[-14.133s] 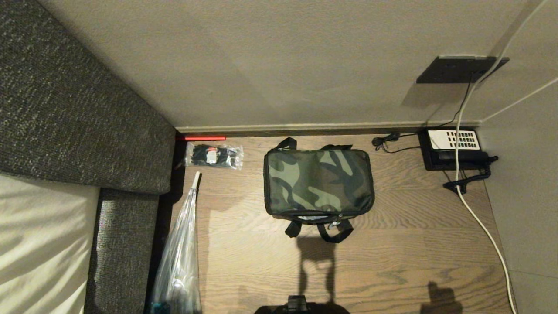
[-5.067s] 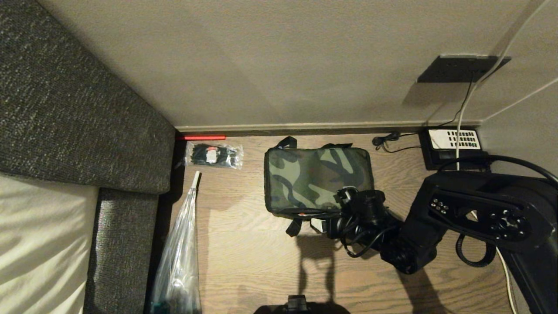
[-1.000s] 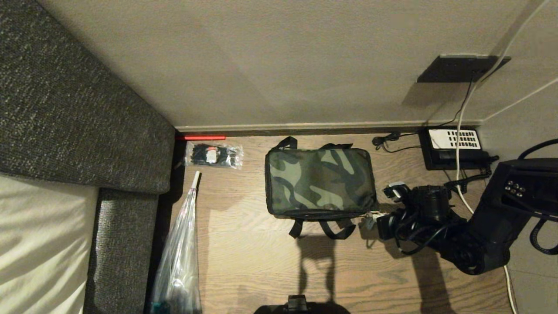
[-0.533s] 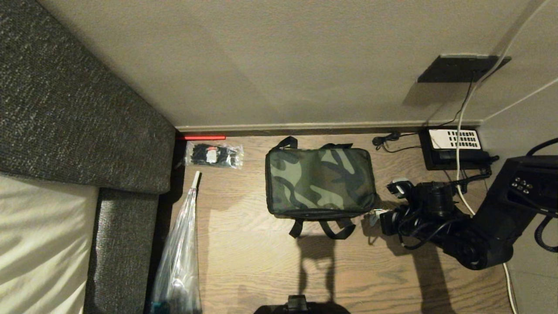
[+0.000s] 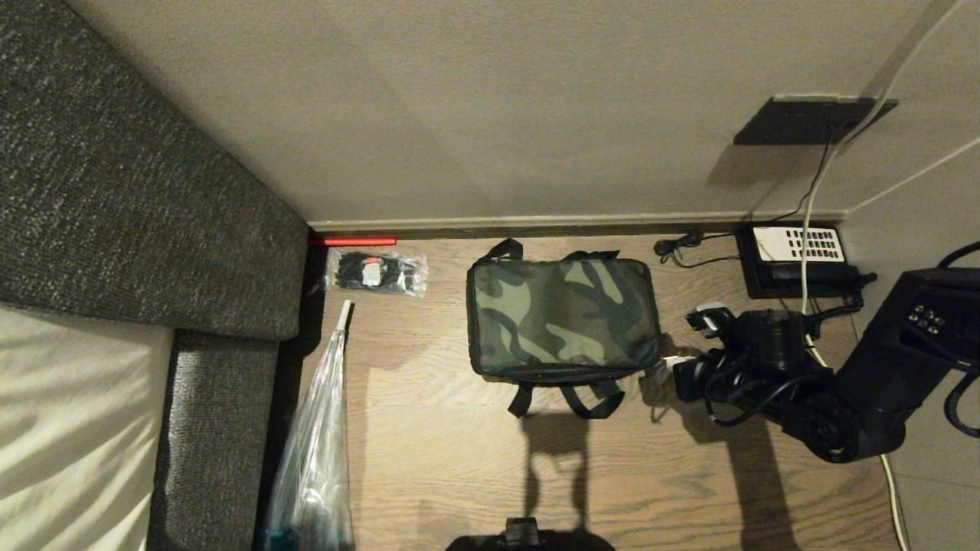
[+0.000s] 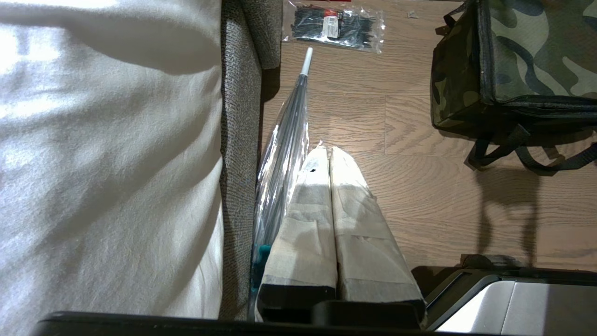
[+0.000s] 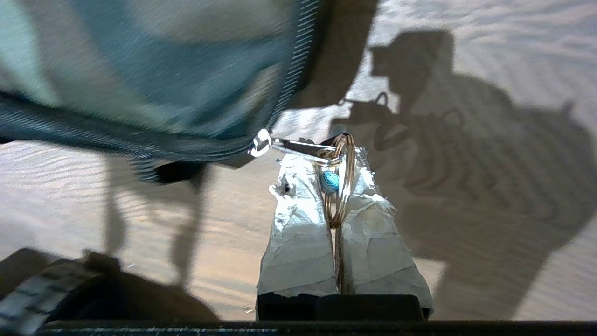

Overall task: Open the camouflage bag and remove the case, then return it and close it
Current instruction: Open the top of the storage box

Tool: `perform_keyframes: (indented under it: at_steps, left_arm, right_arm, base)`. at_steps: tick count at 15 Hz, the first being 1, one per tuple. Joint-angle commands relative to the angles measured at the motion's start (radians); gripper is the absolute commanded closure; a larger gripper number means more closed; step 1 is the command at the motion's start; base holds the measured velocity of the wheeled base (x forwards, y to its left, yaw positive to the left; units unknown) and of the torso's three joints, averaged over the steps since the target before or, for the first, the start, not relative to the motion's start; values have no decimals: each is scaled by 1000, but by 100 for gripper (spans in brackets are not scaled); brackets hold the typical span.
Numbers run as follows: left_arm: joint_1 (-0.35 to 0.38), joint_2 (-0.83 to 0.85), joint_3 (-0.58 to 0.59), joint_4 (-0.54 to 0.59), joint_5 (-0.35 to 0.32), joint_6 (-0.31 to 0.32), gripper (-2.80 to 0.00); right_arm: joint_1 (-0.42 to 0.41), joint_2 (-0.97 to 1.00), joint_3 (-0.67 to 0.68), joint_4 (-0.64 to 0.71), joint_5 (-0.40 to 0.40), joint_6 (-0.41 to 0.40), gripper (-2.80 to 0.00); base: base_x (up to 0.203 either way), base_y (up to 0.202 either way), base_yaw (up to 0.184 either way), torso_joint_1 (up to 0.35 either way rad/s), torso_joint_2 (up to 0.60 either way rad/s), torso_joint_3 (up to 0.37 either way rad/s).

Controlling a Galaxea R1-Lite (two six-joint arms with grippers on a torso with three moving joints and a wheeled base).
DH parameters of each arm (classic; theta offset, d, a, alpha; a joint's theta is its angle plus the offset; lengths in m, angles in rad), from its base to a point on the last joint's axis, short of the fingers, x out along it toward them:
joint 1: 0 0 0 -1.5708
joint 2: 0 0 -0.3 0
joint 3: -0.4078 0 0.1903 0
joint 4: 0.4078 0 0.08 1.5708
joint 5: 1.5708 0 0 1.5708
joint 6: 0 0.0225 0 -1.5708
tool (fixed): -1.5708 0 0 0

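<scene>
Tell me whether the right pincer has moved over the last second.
Yes. The right pincer, shut on the zipper ring, has shifted up along the camouflage bag's right side, toward the telephone by the wall.

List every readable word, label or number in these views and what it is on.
None can be read.
Cable-tie packet: its red and white label is too small to read.
Telephone: keypad markings too small to read.
Camouflage bag: no lettering shows.
</scene>
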Motion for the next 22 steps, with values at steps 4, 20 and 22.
perform_keyframes:
  at_steps: [4, 20, 22]
  left_arm:
    - [2, -2, 2, 0, -1, -1, 0]
    - [2, -2, 2, 0, 1, -1, 0]
    - [1, -2, 2, 0, 0, -1, 0]
  right_arm:
    - [-18, 4, -17, -4, -1, -21, 0]
    - [-18, 63, -183, -14, 2, -17, 0]
    - [-18, 71, -223, -6, 1, -16, 0]
  base:
    - [0, 0, 0, 0, 0, 0]
    - [0, 0, 0, 0, 0, 0]
    - [0, 0, 0, 0, 0, 0]
